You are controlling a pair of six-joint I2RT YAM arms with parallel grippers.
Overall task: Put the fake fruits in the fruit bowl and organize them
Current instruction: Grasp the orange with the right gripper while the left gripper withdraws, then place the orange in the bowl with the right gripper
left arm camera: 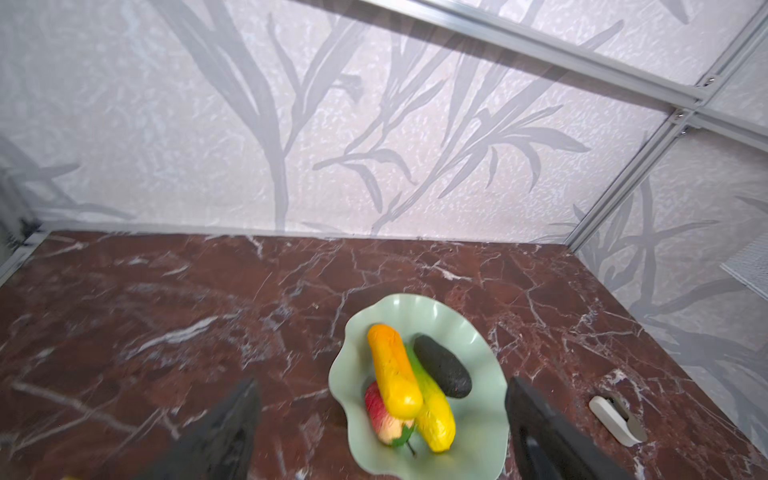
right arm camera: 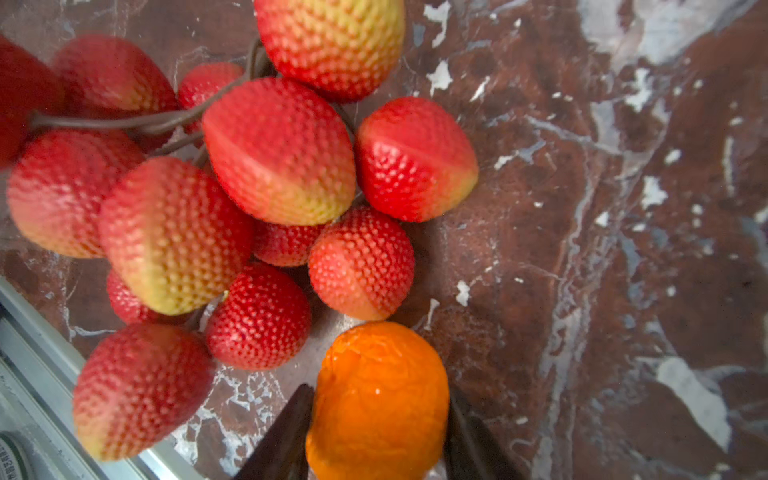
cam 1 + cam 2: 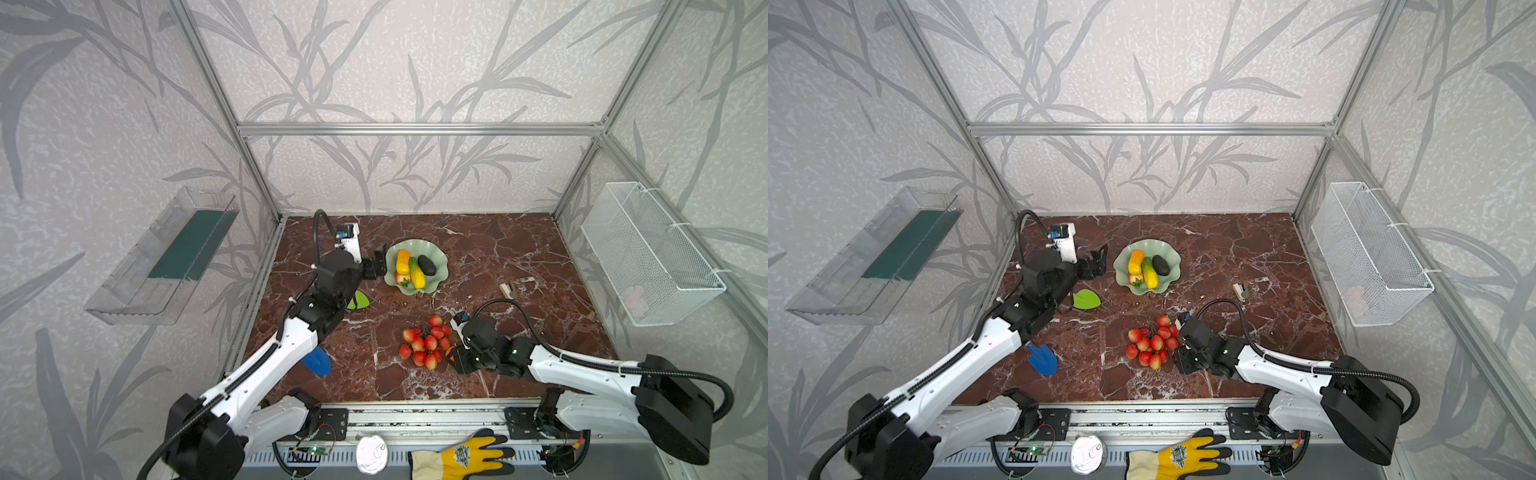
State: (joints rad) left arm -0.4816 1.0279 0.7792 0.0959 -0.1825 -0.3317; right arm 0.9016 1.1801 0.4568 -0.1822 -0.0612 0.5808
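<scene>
The pale green fruit bowl (image 3: 440,253) (image 3: 1173,253) (image 1: 478,415) stands at the back middle of the marble table. It holds a yellow-orange oblong fruit (image 3: 402,261) (image 1: 392,374), a green-yellow oblong fruit (image 3: 417,274) (image 1: 436,419), a dark avocado (image 3: 427,265) (image 1: 442,365) and a red apple (image 3: 401,279) (image 1: 380,411). My left gripper (image 3: 376,266) (image 3: 1098,259) (image 1: 380,386) hovers open and empty at the bowl's left rim. A bunch of red berries (image 3: 426,343) (image 2: 278,153) lies near the front. Right beside it my right gripper (image 3: 451,357) (image 2: 378,403) is closing on a small orange (image 2: 380,399) low at the table.
A green toy shovel (image 3: 359,300) and a blue one (image 3: 318,361) lie under my left arm. A small white-grey object (image 3: 508,290) lies right of the bowl. A wire basket (image 3: 648,253) hangs on the right wall and a clear tray (image 3: 166,257) on the left wall.
</scene>
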